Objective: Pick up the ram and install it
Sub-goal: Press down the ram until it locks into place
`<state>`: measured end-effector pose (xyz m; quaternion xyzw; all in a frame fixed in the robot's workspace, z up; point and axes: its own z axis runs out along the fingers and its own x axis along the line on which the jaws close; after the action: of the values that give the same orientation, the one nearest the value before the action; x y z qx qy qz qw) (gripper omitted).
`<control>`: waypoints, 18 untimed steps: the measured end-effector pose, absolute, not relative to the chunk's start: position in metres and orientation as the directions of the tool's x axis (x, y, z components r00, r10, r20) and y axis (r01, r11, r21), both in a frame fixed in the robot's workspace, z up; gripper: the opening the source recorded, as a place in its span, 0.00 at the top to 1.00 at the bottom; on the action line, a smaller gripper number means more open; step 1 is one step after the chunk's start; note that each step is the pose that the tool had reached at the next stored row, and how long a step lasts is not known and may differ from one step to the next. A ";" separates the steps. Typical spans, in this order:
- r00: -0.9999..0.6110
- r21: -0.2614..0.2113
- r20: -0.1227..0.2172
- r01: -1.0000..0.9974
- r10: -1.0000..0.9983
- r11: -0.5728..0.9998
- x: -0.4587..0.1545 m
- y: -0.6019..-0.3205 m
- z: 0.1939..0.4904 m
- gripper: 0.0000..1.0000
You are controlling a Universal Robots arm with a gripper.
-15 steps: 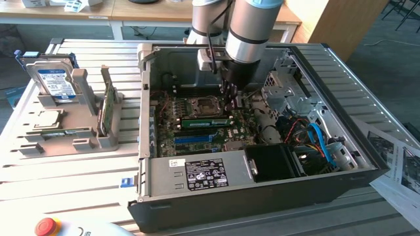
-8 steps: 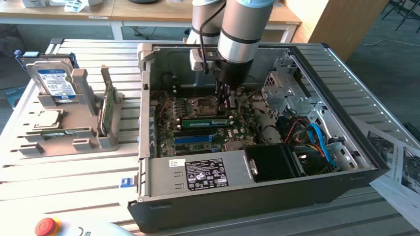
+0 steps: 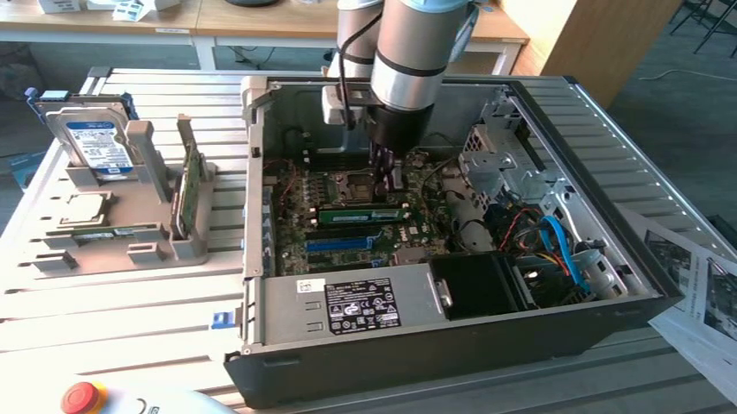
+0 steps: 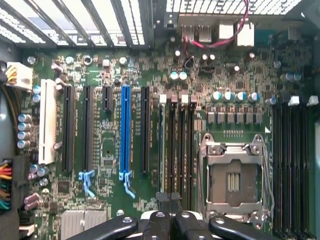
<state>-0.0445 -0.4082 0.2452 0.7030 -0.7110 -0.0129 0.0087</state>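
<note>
Exterior view: the tool point(image 3: 386, 177) hung low inside the open PC case point(image 3: 645, 285), right over a ram point(image 3: 362, 214) seated flat in the motherboard, probably pressing it home. Wrist view: the tool point(image 4: 170, 200) was pinched shut, empty, above the memory slots point(image 4: 176, 145).

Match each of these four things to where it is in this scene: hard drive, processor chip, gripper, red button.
Things:
1. hard drive
2. processor chip
3. gripper
4. red button

Places:
A. inside the computer case, over the motherboard
B. lying flat on the grey holder
C. standing upright in the grey holder
D. at the exterior view's bottom left edge

Pairs: 1-C, 2-B, 3-A, 4-D
</note>
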 end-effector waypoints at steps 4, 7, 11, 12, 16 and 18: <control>-0.011 0.031 -0.006 -0.999 -1.000 0.011 -0.051 -0.408 0.245 0.89; -0.011 0.031 -0.006 -0.999 -1.000 0.011 -0.054 -0.408 0.245 0.89; -0.011 0.031 -0.006 -0.999 -1.000 0.011 -0.060 -0.408 0.245 0.89; -0.011 0.031 -0.006 -0.999 -1.000 0.011 -0.062 -0.408 0.245 0.89; -0.011 0.031 -0.006 -0.999 -1.000 0.011 -0.066 -0.408 0.245 0.89; -0.011 0.031 -0.006 -0.999 -1.000 0.011 -0.066 -0.408 0.245 0.89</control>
<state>-0.0665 -0.4083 0.2452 0.7031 -0.7110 -0.0129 0.0087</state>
